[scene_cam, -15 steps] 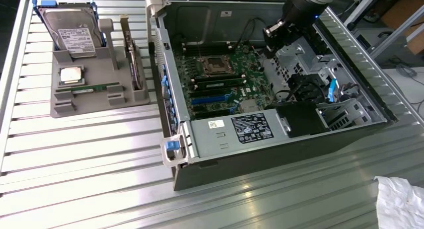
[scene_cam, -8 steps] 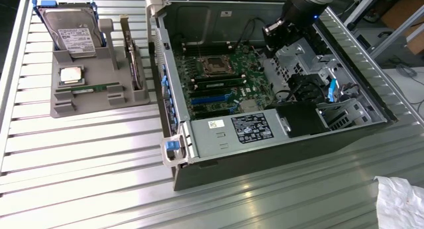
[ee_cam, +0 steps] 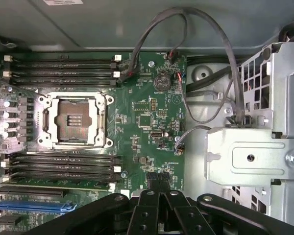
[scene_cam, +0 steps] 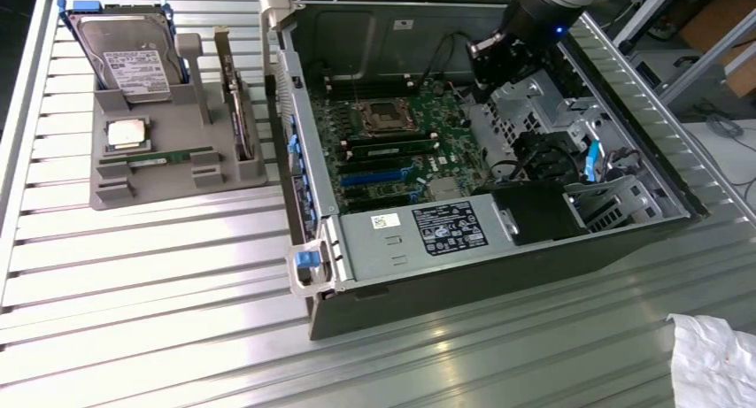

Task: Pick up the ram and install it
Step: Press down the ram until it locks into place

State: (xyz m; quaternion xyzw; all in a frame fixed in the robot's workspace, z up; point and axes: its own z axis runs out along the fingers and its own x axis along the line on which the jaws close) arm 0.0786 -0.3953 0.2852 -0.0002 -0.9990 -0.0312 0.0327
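Gripper (ee_cam: pixel 159 210) closed on nothing, fingers together, poised above the motherboard (ee_cam: pixel 152 117) inside the open computer case (scene_cam: pixel 354 275), likely for a look down at the slots. Empty processor socket (ee_cam: pixel 76 120) between two banks of memory slots (ee_cam: pixel 63 166); hard to tell which are filled. Ram (scene_cam: pixel 151 158) lying flat in the grey parts holder (scene_cam: pixel 159 191), well outside the case, just beside the silver processor chip (scene_cam: pixel 127 134), with the hard drive (scene_cam: pixel 130 63) propped upright behind for easy grasping. Fingertips visible in the wrist view.
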